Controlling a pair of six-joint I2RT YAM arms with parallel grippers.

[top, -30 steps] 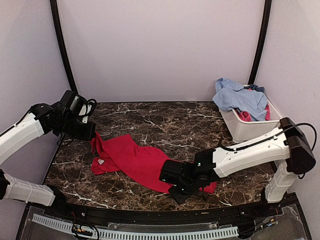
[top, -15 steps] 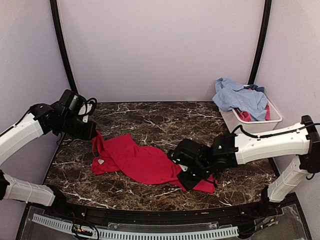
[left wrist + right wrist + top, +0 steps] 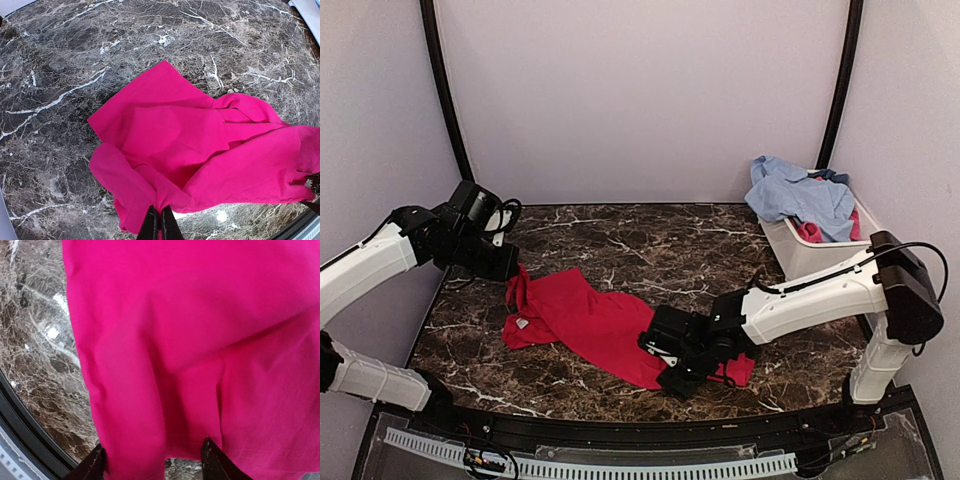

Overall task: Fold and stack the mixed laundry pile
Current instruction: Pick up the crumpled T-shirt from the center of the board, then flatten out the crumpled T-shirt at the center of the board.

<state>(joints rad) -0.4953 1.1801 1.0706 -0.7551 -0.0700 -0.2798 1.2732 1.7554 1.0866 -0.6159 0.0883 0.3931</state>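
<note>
Red garment (image 3: 585, 320) lies spread and crumpled on the marble table (image 3: 650, 240), centre-left. Left gripper (image 3: 510, 272) is at its far-left corner, jaws together and pinching a bunched fold of the cloth (image 3: 161, 225). Right gripper (image 3: 672, 362) is at the garment's near-right end; in the wrist view its jaws stand apart (image 3: 155, 470), with the hem lying between the two fingers (image 3: 216, 467). Blue shirt (image 3: 800, 195) is heaped in the tub (image 3: 820, 255) at the far right.
</note>
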